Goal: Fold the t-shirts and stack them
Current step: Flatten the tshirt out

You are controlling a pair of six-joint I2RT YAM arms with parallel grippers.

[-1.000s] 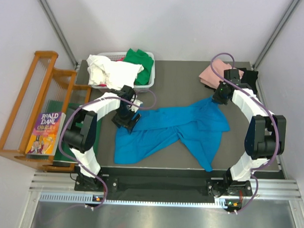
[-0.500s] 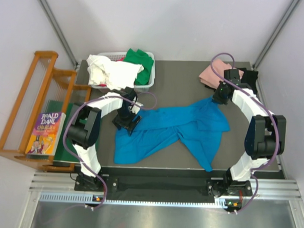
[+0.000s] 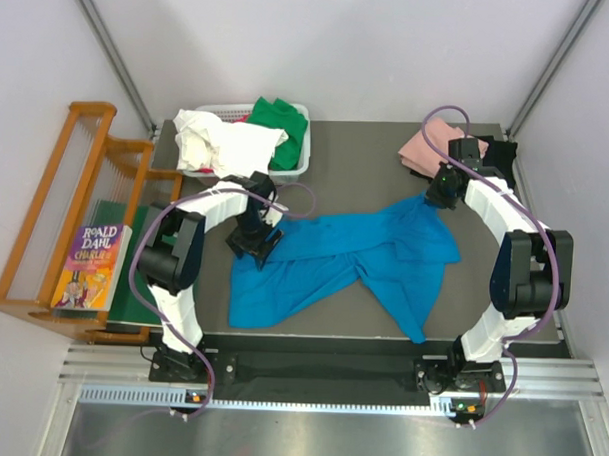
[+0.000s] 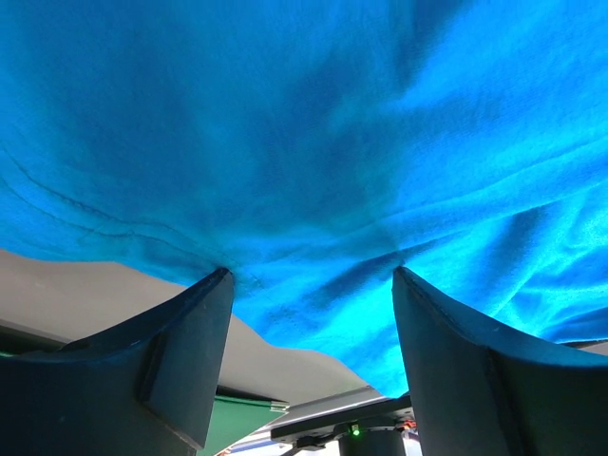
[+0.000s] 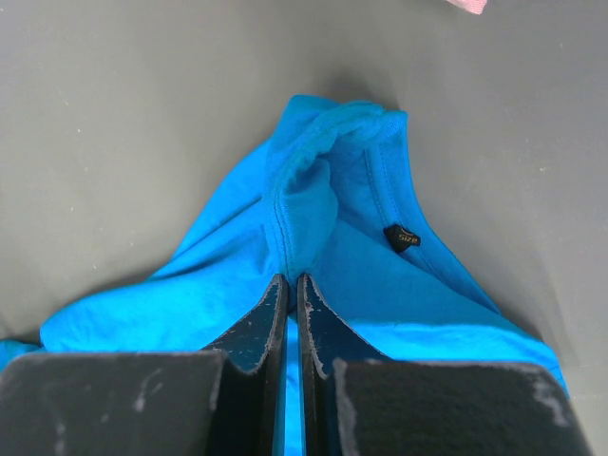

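A bright blue t-shirt (image 3: 353,260) lies crumpled across the middle of the grey table (image 3: 357,150). My left gripper (image 3: 254,242) is at the shirt's upper left edge. In the left wrist view, the left gripper (image 4: 312,277) is open, its fingertips (image 4: 220,285) pressed onto the blue cloth (image 4: 313,142). My right gripper (image 3: 433,199) is at the shirt's far right corner. It is shut (image 5: 293,279) on a bunched fold of the blue t-shirt (image 5: 313,190) by the collar, near a small black size tag (image 5: 400,237).
A white basket (image 3: 303,158) at the back left holds a white tee (image 3: 223,140) and a green tee (image 3: 278,122). A pink tee (image 3: 425,147) lies at the back right beside a black one (image 3: 499,153). A wooden rack (image 3: 76,180), a book (image 3: 88,265) and a green board (image 3: 134,282) stand left.
My left arm's elbow has shifted slightly inward while its gripper stays on the shirt's left edge. The right arm and the shirt have not moved.
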